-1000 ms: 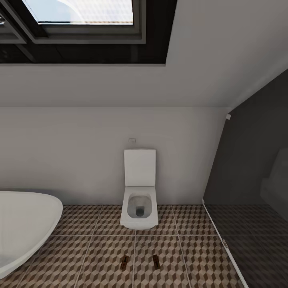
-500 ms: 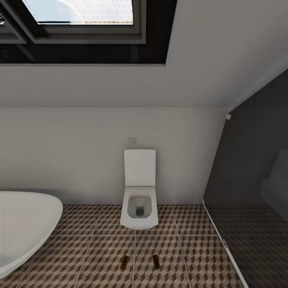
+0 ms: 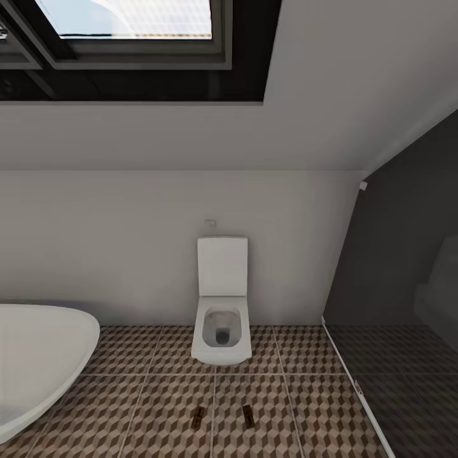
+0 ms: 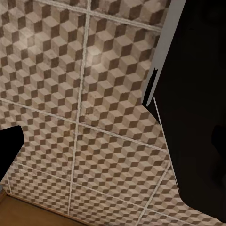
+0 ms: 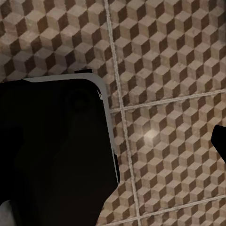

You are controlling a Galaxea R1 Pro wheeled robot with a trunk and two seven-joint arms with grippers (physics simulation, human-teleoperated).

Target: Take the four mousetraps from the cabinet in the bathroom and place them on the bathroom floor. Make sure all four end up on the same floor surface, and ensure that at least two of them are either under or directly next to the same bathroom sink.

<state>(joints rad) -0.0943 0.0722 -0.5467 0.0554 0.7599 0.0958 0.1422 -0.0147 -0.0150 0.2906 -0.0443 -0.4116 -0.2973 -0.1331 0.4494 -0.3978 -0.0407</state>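
End effector states cannot be told: both wrist views show dark blurred shapes over tiled floor.
Head view alone shows two mousetraps on floor before the toilet; bathtub cut off.

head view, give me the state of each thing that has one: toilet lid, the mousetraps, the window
toilet: lid raised against the wall, bowl open
left mousetrap: lying flat on the bathroom floor, in front of the toilet
right mousetrap: lying flat on the same floor, apart from the other
bathtub: looks empty in the part that shows
window: cannot tell whether open or shut
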